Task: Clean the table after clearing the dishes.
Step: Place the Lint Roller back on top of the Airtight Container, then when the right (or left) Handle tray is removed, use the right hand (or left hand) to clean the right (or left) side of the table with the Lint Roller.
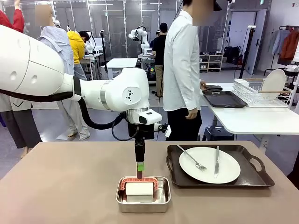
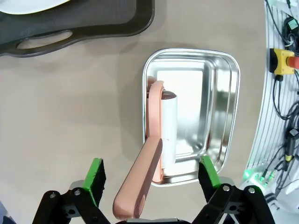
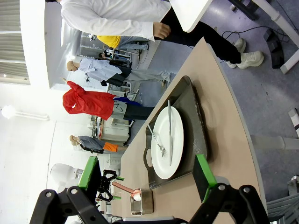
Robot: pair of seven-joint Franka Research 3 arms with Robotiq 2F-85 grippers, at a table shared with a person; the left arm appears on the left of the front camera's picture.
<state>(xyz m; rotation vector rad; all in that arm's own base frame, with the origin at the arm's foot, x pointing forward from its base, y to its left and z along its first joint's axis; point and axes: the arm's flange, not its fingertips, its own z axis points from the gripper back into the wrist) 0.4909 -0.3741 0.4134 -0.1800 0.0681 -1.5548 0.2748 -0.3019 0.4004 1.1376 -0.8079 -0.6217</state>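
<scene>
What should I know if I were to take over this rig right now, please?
Left tool: open, over the steel pan, jaws either side of the brush handle, not gripping it.
Right tool: open, empty, facing across the brown table.
Things: the brush lies in the pan. One plate with fork and knife sits on its dark tray right of the pan. A second tray is on the white table by the person.
Done: one tray is off the brown table.
Left: clear the other tray, grasp the brush, wipe the table.
</scene>
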